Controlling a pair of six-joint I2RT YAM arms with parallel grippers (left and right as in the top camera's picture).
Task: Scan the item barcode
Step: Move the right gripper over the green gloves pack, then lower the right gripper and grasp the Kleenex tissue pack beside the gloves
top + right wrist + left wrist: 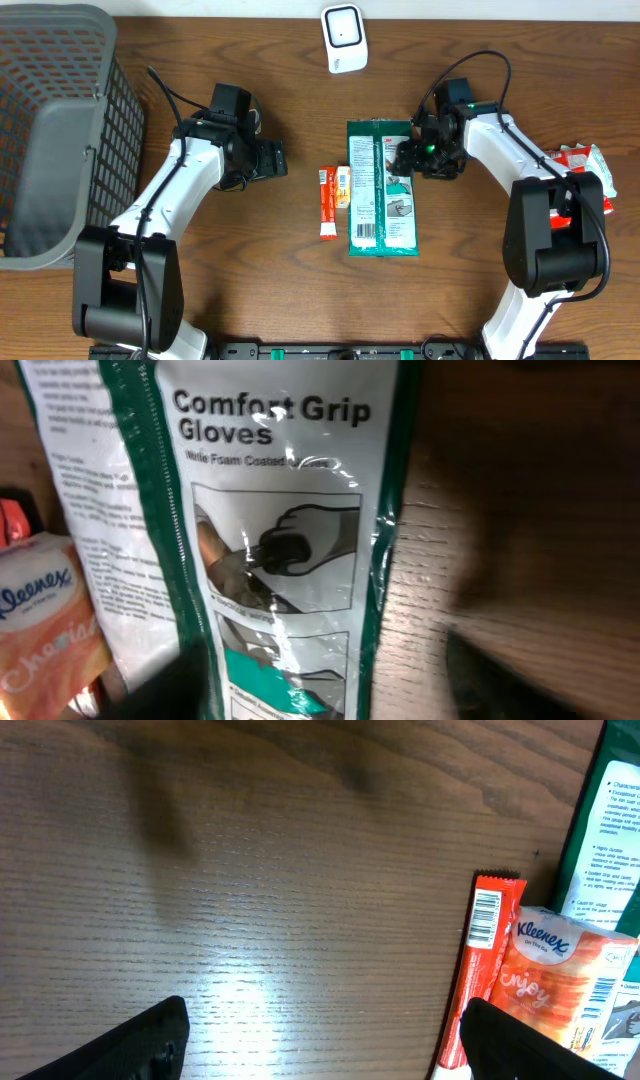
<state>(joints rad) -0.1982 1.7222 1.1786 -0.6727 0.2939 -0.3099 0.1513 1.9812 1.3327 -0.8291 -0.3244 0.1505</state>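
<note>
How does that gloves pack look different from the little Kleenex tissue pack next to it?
The gloves pack is far longer and wider than the tissue pack. The gloves pack is white with green edges; the tissue pack is orange. The right pincer sits over the gloves pack's right edge, while no pincer is over the tissue pack. The gloves pack lies flat on the table and the tissue pack stands on its edge beside it, both in shiny plastic.
</note>
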